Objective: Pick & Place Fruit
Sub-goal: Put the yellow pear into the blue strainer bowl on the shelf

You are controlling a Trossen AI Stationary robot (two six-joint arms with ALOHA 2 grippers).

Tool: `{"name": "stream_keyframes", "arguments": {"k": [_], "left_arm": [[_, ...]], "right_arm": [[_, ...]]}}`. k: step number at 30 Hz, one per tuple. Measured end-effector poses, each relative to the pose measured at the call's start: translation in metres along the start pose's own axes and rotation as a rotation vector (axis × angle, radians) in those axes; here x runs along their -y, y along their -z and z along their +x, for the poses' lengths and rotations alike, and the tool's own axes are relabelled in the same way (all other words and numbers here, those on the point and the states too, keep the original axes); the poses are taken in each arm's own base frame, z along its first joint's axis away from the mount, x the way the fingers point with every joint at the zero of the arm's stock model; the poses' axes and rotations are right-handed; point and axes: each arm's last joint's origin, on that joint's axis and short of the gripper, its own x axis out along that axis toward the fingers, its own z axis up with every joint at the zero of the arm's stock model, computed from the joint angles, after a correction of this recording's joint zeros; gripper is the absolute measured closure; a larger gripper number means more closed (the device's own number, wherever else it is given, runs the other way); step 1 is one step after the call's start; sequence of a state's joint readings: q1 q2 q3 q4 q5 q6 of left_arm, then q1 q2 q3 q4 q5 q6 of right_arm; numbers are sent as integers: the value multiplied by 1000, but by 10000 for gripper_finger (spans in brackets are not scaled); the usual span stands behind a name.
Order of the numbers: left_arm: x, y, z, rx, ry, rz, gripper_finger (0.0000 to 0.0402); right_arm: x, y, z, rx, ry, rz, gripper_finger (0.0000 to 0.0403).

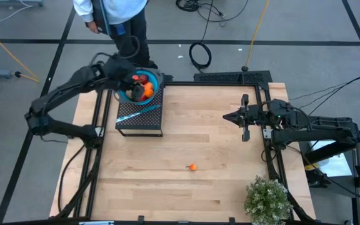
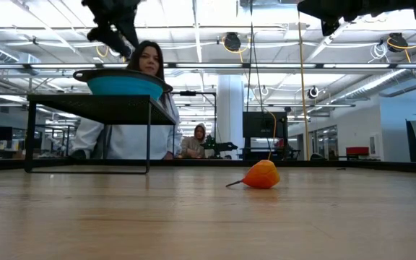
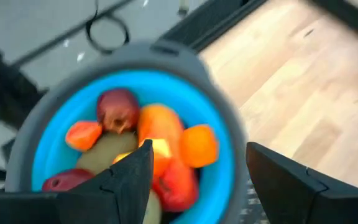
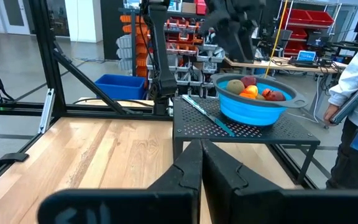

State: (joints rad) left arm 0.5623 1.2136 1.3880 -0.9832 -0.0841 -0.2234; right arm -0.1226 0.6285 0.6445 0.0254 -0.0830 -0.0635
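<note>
Blue collapsible bowl (image 1: pixel 125 95) on black mesh stand (image 1: pixel 139 119), far left, heaped with toy fruit (image 3: pixel 148 146). Left gripper (image 3: pixel 197 177) spread above it, holding nothing. Right gripper (image 4: pixel 201 163) pressed together, far right. Tiny orange fruit (image 1: pixel 192 167) lying alone mid-table. No legible writing.

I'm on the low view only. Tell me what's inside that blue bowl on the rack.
Observer: The blue bowl holds a pile of toy fruit: red, orange and a brownish-green piece.
Operator: Say where the left tool is.
Observer: The left tool hovers directly above the bowl, jaws open, nothing between them.
Operator: Report the right arm.
Observer: The right tool waits over the table's right side, shut and empty.
Operator: Check the rack for anything else.
Observer: A thin silvery-blue utensil lies on the black mesh rack beside the bowl.
</note>
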Motion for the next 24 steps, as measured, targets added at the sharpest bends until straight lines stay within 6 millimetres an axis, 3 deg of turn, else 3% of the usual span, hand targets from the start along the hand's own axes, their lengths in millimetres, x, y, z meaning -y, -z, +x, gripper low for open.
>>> {"name": "stream_keyframes", "arguments": {"k": [12,24], "left_arm": [[40,9,-64,292,283,103,147],[78,26,-90,360,453,194,147]], "right_arm": [[-1,3,8,-22,-51,47,403],[-14,10,30,-46,-157,16,403]]}}
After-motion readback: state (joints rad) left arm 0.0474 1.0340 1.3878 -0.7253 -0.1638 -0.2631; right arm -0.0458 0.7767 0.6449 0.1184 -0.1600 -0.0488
